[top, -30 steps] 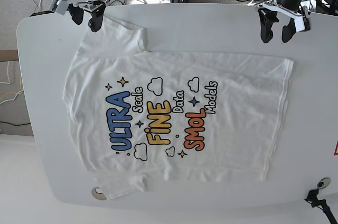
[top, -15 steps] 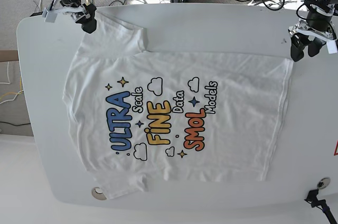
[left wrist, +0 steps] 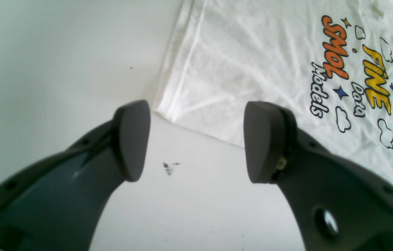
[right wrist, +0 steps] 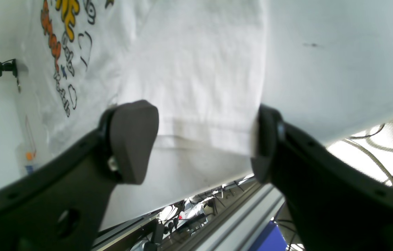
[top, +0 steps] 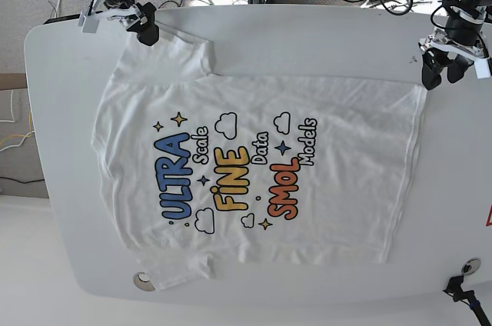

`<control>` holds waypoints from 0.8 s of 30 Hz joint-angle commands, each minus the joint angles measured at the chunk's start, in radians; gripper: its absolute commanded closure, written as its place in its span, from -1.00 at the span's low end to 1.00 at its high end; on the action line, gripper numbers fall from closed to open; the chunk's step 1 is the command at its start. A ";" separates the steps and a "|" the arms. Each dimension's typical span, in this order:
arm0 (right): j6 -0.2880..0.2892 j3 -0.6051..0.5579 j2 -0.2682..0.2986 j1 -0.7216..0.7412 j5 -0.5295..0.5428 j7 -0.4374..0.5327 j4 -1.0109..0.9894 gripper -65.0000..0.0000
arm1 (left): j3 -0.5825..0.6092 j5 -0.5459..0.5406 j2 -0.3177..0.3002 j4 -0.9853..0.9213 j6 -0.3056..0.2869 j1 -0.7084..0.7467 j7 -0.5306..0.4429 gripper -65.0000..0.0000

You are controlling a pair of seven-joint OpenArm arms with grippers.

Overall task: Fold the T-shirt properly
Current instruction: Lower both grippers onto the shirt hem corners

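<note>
Base view first: the T-shirt (top: 257, 168) lies flat and print-up on the white table (top: 307, 41), long axis running left to right, shoulders and sleeves at the left, hem at the right. The right gripper (top: 146, 28) sits at the far-left sleeve; the left gripper (top: 444, 67) hangs at the far-right hem corner. Only this view shows the whole shirt.

Left wrist view: the left gripper (left wrist: 196, 141) has its pads (left wrist: 132, 139) spread wide with nothing between them, framing the hem corner and bare table with a dark smudge (left wrist: 168, 167).

Right wrist view: the right gripper (right wrist: 205, 141) is likewise wide apart and holds nothing, straddling the sleeve's hemmed edge (right wrist: 200, 137) near the table's rim. Whether the tips touch cloth, I can't tell.
</note>
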 commanded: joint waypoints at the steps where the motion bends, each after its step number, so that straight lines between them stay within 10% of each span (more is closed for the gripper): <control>1: -0.004 -0.013 0.009 -0.011 -0.003 -0.006 0.006 -0.26 | -0.010 -0.010 -0.014 0.014 -0.008 0.001 -0.025 -0.23; 4: -0.004 -0.016 0.002 -0.011 -0.003 -0.006 0.006 -0.13 | -0.010 -0.010 -0.014 0.014 -0.008 0.001 -0.025 -0.23; 11: -0.004 0.001 -0.002 0.023 -0.004 -0.010 0.005 1.00 | -0.002 -0.010 -0.042 0.013 -0.008 0.001 -0.025 -0.23; 19: -0.004 -0.005 0.018 0.042 -0.004 -0.012 0.005 1.00 | 0.067 -0.012 -0.117 -0.162 -0.019 -0.085 -0.025 -0.23; 24: -0.004 -0.005 0.017 0.052 -0.004 -0.012 0.005 1.00 | 0.098 -0.012 -0.145 -0.291 -0.165 -0.140 -0.025 -0.50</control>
